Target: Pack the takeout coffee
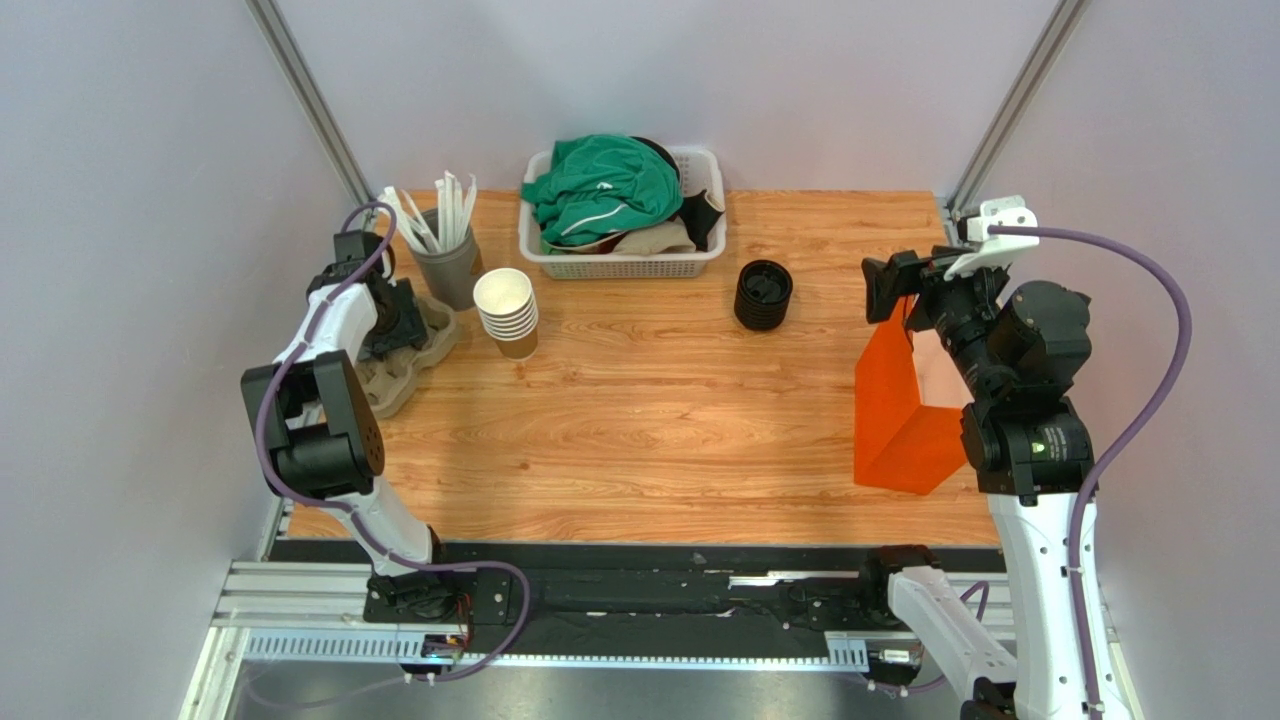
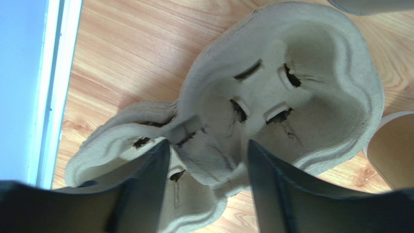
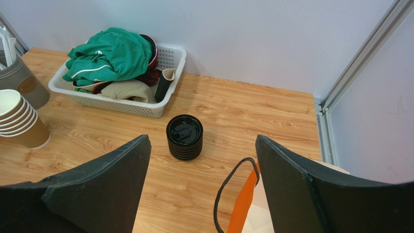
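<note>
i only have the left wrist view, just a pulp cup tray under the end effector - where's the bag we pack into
Observer: The orange bag stands open at the right edge of the table.
Operator: is the right end effector holding it
Observer: No. The right end effector is open above the bag's far corner and grips nothing.
Operator: any lidded cup around
Observer: None that I can make out in any view. There is a stack of lidless paper cups just right of the pulp tray, and a stack of black lids further right.
</note>
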You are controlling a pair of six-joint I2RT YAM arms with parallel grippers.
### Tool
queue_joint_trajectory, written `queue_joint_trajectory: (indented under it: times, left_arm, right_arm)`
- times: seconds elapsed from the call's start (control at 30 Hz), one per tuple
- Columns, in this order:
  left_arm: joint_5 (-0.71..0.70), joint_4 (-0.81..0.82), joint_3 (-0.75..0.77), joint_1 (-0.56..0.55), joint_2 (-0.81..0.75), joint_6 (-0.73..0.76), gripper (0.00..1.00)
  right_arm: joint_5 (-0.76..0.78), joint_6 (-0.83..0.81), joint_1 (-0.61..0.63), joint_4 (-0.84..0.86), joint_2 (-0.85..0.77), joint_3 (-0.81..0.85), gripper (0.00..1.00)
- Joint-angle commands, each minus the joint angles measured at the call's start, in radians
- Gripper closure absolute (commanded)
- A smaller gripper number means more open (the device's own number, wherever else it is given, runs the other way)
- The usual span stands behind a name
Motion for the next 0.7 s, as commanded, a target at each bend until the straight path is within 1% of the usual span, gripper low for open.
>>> queue_joint_trajectory:
  times: [0.0, 0.03, 0.1, 0.23, 0.27, 0.3, 0.63, 0.67]
  left_arm:
    - [-0.026, 0.043, 0.038, -0.004, -0.018, 0.007, 0.38]
    - [-0.031, 0.046, 0.038, -0.006, -0.02, 0.013, 0.41]
    - [-0.04, 0.051, 0.037, -0.009, -0.017, 0.019, 0.43]
    - [-0.042, 0.055, 0.025, -0.012, -0.027, 0.032, 0.45]
    - [-0.037, 0.058, 0.024, -0.015, -0.032, 0.035, 0.48]
    - [-0.034, 0.061, 0.02, -0.015, -0.038, 0.038, 0.49]
    - [0.018, 0.066, 0.012, -0.023, -0.158, 0.073, 0.5]
    - [0.021, 0.066, 0.011, -0.021, -0.169, 0.073, 0.52]
  right_arm:
    - [-0.014, 0.007, 0.001, 0.024, -0.004, -0.009, 0.15]
    - [-0.014, 0.006, 0.003, 0.026, -0.004, -0.01, 0.15]
    - [-0.014, 0.006, 0.007, 0.024, -0.002, -0.012, 0.15]
    - [-0.019, 0.006, 0.017, 0.024, -0.001, -0.016, 0.15]
    - [-0.017, 0.003, 0.018, 0.026, -0.001, -0.018, 0.15]
    - [-0.017, 0.001, 0.018, 0.029, -0.002, -0.024, 0.15]
    - [-0.011, -0.001, 0.02, 0.032, -0.005, -0.027, 0.15]
    - [-0.011, 0.001, 0.021, 0.032, -0.005, -0.027, 0.15]
